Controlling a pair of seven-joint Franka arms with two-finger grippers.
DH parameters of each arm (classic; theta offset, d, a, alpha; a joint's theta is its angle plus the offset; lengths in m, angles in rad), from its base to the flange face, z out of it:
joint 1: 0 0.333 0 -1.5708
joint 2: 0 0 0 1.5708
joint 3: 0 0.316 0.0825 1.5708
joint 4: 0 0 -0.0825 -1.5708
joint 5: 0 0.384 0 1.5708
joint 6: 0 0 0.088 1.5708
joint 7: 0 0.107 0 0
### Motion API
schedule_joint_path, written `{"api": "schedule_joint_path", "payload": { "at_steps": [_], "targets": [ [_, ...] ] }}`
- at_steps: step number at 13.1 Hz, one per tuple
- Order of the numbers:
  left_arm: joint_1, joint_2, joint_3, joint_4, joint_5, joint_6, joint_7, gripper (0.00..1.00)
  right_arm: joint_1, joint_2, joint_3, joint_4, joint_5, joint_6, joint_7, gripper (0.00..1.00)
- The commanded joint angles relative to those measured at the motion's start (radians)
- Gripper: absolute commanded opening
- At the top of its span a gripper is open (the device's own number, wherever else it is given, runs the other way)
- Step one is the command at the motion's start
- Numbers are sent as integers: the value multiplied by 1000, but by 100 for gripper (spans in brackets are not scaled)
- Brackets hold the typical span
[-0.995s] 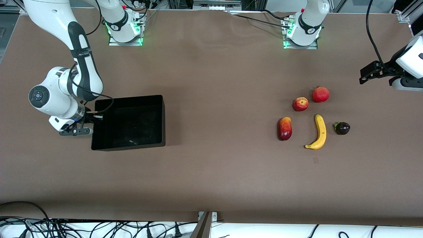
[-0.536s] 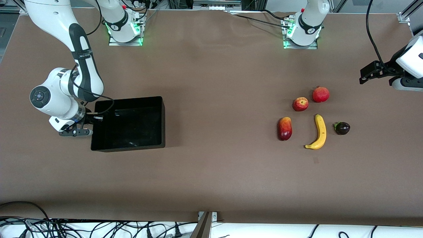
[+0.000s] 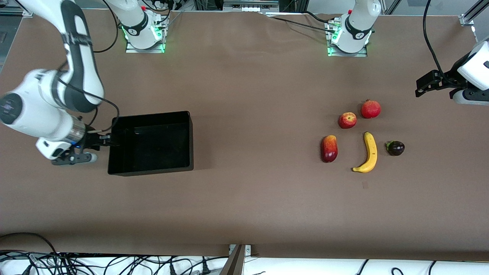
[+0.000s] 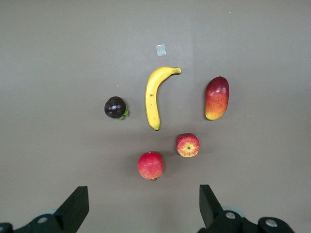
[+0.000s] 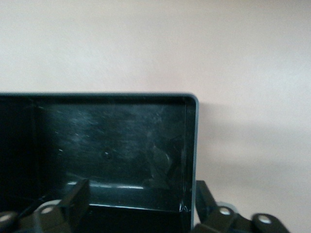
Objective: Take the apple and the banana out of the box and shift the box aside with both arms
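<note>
The black box sits on the table toward the right arm's end. My right gripper is open at the box wall on that end. In the right wrist view one finger hangs over the inside of the box and the other hangs outside its corner. The yellow banana and the red apple lie toward the left arm's end. My left gripper waits open, holding nothing. The left wrist view shows the banana and the apple ahead of that gripper.
Other fruits lie around the banana: a red pomegranate by the apple, a red-yellow mango, and a dark purple round fruit. A small pale mark is on the brown cloth. Both arm bases stand at the table's back edge.
My right gripper has opened and let go of the box wall, and its arm has drawn back. The box shifted a little toward the left arm's end. The left arm has not moved.
</note>
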State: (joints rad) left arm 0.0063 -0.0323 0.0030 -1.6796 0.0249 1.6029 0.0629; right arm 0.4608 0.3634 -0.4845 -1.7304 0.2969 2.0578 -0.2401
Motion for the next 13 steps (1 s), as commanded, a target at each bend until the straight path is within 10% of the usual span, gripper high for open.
{"api": "schedule_joint_path", "payload": {
  "at_steps": [1, 13],
  "targets": [
    [-3, -11, -5, 9, -11, -21, 15, 100, -16, 43, -8, 67, 2, -18, 1, 100],
    [-2, -8, -8, 24, -11, -32, 20, 100, 70, -268, 6, 58, -240, -405, 222, 100]
  ]
}}
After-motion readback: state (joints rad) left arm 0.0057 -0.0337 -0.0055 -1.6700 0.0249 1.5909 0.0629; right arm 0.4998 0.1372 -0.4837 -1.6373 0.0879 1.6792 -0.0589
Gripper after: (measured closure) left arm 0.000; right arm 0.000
